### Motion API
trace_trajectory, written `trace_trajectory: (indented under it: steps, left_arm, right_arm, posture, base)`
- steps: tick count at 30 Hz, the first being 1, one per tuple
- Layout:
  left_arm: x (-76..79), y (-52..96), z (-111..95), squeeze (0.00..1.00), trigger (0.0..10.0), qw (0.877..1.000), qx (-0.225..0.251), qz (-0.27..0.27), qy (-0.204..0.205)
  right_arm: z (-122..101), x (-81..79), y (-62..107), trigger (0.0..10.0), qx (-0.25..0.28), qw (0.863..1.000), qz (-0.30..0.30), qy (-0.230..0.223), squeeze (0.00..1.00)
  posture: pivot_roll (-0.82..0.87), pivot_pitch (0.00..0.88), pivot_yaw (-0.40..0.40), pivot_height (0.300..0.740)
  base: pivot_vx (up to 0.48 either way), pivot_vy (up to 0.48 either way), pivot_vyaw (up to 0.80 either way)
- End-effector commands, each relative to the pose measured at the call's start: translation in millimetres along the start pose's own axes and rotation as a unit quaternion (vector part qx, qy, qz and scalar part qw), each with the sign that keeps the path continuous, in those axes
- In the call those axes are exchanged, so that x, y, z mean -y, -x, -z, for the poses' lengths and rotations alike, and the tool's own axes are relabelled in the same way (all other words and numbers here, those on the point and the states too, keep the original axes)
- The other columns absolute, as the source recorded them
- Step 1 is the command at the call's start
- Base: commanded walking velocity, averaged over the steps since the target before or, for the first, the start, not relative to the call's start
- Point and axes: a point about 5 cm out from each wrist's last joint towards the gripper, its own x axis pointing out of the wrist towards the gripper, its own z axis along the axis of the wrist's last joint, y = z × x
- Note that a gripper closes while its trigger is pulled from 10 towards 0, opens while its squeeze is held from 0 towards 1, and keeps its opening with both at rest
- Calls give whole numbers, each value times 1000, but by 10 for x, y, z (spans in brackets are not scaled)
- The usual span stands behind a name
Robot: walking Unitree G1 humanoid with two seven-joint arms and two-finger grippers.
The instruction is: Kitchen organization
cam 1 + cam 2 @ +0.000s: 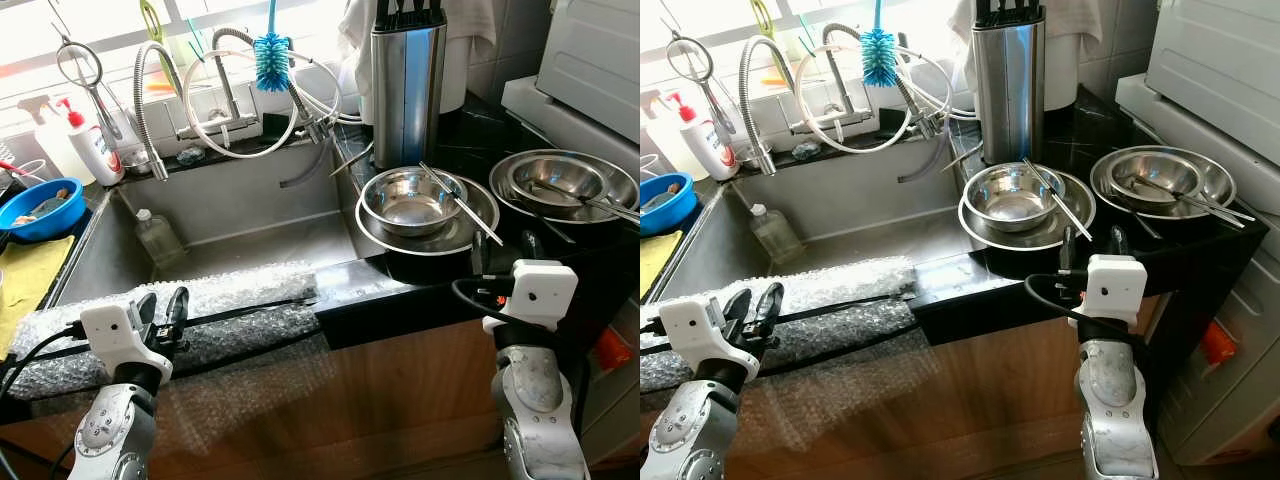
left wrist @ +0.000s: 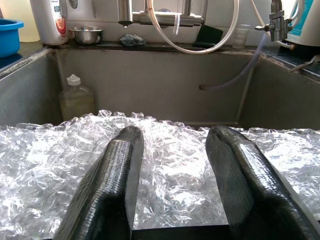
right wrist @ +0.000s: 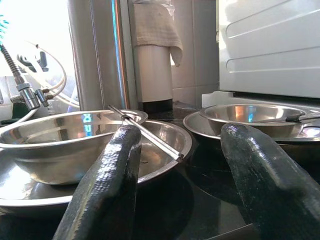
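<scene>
Left eye view shows a steel sink [image 1: 250,215] with a black counter [image 1: 470,140] to its right. The left gripper [image 1: 163,316] is at the near edge of the sink, its fingers apart and holding nothing, above a sheet of bubble wrap [image 1: 240,305] that lies over this edge. The near part of the wrap hangs down over the wooden front and is hard to see.

The right gripper [image 1: 503,250] is at the near edge of the counter, also spread and empty, just before a bowl [image 1: 408,200] which stands in a wider bowl [image 1: 440,235]. Two thin metal sticks [image 1: 462,203] lie across them. Far right there is a second pair of bowls [image 1: 560,180], partly cut off.

A bottle [image 1: 157,237] stands in the sink at the left wall. Behind the bowls stands a knife block [image 1: 405,85]; its top is cut off. A blue brush [image 1: 271,55] hangs near the taps [image 1: 230,95].
</scene>
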Motion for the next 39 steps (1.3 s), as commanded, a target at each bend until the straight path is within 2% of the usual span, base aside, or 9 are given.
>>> trace_trajectory:
  steps: [1, 5, 20, 25, 33, 34, 39]
  left_arm:
    - [1, -18, -23, 0, 10000, 1000, 4, -1, -15]
    - [2, -20, -20, 0, 10000, 1000, 3, -1, -15]
    - [8, -33, -16, 0, 10000, 1000, 3, -3, -16]
    - [7, -43, -13, 0, 10000, 1000, 3, -5, -17]
    - [13, -55, -13, 0, 10000, 1000, 5, -7, -15]
    - [16, -56, -11, 0, 10000, 1000, 5, -8, -15]
    - [22, -60, -5, 0, 10000, 1000, 6, -9, -13]
  right_arm:
    - [-3, -29, -25, 3451, 1, 1000, -1, -9, 0]
    - [0, -31, -29, 1961, 1, 1000, -2, -9, 0]
    - [2, -36, -45, 1843, 2, 1000, -3, -10, 0]
    - [-16, -38, -65, 1333, 6, 1000, -3, -10, 0]
    - [-47, -36, -95, 1098, 13, 1000, -4, -12, 0]
    - [-50, -33, -98, 0, 14, 1000, -4, -11, 0]
    - [-95, -28, -115, 0, 25, 1000, -8, -6, 0]
  posture:
    - [-109, 0, 174, 740]
    - [-109, 0, 174, 740]
    - [-108, 0, 171, 740]
    - [-110, 0, 168, 740]
    - [-108, 0, 165, 740]
    - [-110, 0, 163, 740]
    - [-111, 0, 163, 740]
  base:
    - [0, 0, 0]
    - [0, 0, 0]
    - [0, 0, 0]
    - [0, 0, 0]
    - [0, 0, 0]
    - [0, 0, 0]
    - [0, 0, 0]
